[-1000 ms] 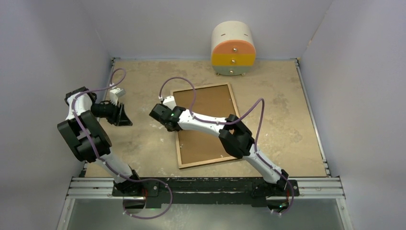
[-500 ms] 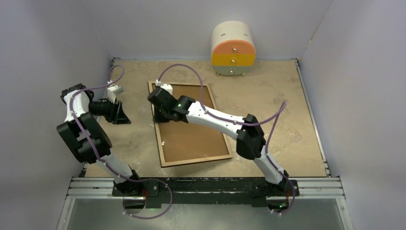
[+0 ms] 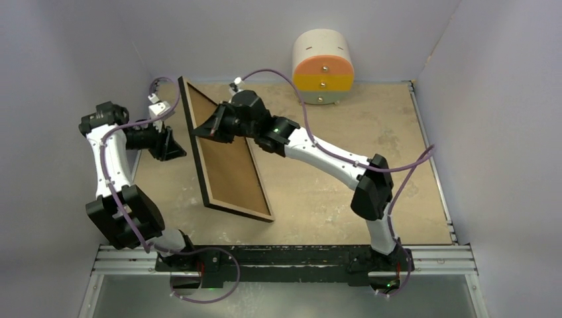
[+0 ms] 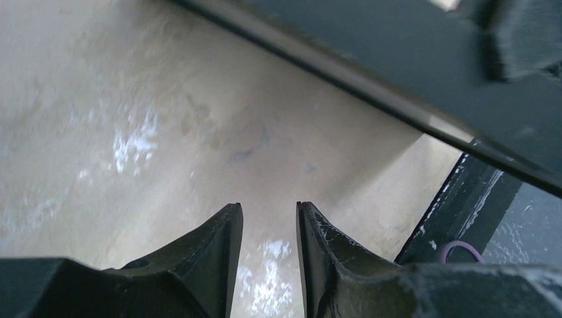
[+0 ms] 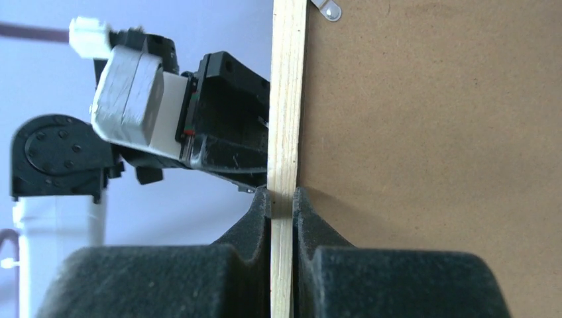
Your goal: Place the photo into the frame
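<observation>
The frame (image 3: pixel 195 142), which was lying flat and back-up near the middle of the worktop (image 3: pixel 371 152) a second ago, has been slid towards the left edge and is now tipped up steeply. Its left long edge is raised and its upper end is near the far-left corner. Whether the lower edge touches the worktop cannot be told. The right arm has been swung across to the far left with it, and the left arm has been stretched further towards the far edge.

The raised rim is clamped between the fingers of the right hand (image 5: pixel 281 199), which is closed on the light wood. The left hand (image 4: pixel 267 215) is held just beside the frame's front side, its fingers parted with nothing between them.

A brown backing board (image 3: pixel 232 172) is seated in the frame, and a small metal clip (image 5: pixel 328 9) is seen at its edge. At the far edge a small rounded drawer unit (image 3: pixel 323 66) is stood, its orange, yellow and grey drawers all shut, so their contents are hidden.

The frame's back is shown as pale wood around the brown board. From the left wrist view its front is seen as black and glossy. Whether the photo is behind it cannot be told.
</observation>
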You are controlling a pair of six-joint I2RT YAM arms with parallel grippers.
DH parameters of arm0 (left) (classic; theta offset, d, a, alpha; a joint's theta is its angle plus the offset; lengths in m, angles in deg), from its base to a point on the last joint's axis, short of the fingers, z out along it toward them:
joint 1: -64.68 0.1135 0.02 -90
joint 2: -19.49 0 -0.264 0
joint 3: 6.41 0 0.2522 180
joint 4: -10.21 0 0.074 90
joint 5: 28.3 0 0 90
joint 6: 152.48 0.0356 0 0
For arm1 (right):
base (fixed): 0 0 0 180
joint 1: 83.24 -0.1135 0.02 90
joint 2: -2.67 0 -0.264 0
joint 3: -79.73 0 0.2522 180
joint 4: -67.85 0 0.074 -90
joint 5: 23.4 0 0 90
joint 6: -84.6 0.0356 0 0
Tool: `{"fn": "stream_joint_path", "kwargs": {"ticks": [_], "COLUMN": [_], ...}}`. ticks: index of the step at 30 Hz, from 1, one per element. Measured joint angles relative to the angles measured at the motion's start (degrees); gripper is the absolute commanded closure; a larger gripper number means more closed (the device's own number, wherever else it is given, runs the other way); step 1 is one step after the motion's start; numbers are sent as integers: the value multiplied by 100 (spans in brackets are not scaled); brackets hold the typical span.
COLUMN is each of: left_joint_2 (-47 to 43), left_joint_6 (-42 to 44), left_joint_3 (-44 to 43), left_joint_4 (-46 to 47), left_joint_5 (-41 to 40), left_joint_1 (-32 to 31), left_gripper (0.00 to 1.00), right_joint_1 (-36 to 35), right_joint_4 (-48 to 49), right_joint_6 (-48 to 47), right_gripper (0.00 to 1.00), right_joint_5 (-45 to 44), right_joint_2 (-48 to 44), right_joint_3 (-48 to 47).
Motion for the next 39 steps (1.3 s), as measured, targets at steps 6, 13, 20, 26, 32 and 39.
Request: {"fn": "stream_joint_path", "kwargs": {"ticks": [6,13,20,26,32,39], "left_joint_2": [-57,-87,101,417,715,750], "left_joint_6": [-514,-1856,-2850,-3187,-3344,-3327], "left_joint_3": [-286,-505,-1086,-1429,-1639,-1668], "left_joint_4": [179,1351,2124,2323,2321,2247], "left_joint_5": [302,306,-26,-372,-643,-925], "left_joint_1": [-791,-1893,-3185,-3654,-4054,-4133], "left_gripper": [63,65,67,67,67,68], "right_joint_1": [573,1187,1679,2024,2216,2288], "right_joint_4": [1235,2271,2232,1425,313,-1095], "right_joint_6": [745,1274,1172,562,-208,-1298], "right_gripper": [100,76,29,21,23,34], "right_joint_5": [684,1241,1537,1672,1738,1478], "right_joint_2": [-627,-1145,-1596,-1764,-1762,-1652], "right_joint_3": [1246,2302,2706,2507,1897,999]}}
